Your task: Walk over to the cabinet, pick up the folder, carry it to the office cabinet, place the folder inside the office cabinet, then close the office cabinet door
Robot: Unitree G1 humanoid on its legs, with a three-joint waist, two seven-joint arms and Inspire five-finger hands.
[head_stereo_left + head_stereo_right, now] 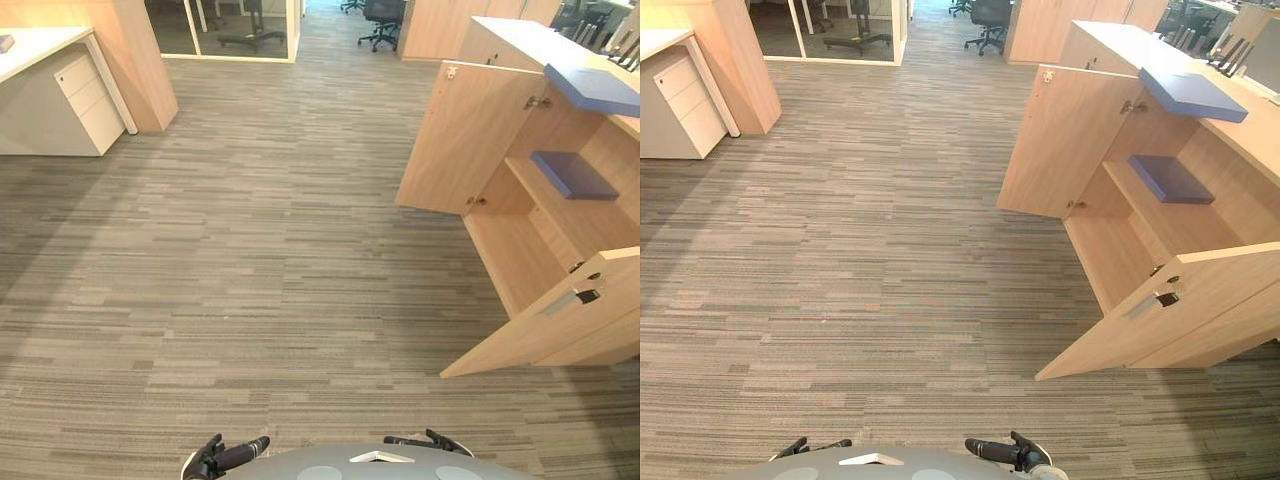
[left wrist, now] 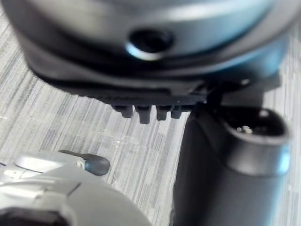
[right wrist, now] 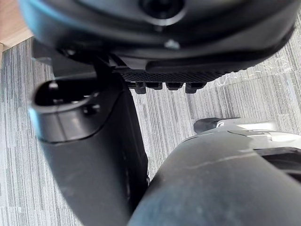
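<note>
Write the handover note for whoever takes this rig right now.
Left hand and right hand: open, empty, above the carpet.
A blue folder lies on the shelf inside the cabinet; a second folder lies on its top.
The far door and near door stand open.
Done, apparently: folder placed inside. Left: step to the cabinet at the robot's right and shut the doors.

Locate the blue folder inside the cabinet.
The blue folder lies at the eye views' right, on the shelf of the open cabinet, below a second folder on top.
</note>
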